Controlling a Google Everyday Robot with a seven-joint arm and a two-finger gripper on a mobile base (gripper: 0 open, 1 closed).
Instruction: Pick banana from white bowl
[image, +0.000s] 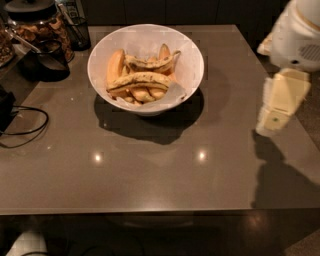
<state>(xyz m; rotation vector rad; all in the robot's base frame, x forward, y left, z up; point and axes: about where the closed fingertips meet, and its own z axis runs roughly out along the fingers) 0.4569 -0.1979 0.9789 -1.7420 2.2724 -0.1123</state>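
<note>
The white bowl (192, 60) stands on the grey table at the back centre, lined with white paper. Several bananas lie in it. The banana (140, 80), long, curved and streaked dark brown, lies across the front of the pile. A smoother orange-yellow banana (115, 65) lies at the left, and a thinner speckled banana (152, 62) with an upturned stem lies behind. My gripper (272, 120) hangs pale yellow over the table's right edge, well to the right of the bowl and apart from it, holding nothing that I can see.
The grey table (150, 170) reaches to the front edge. A glass jar with a dark lid (35, 22) and a dark cup (50, 60) stand at the back left. A black cable (25, 130) loops at the left edge.
</note>
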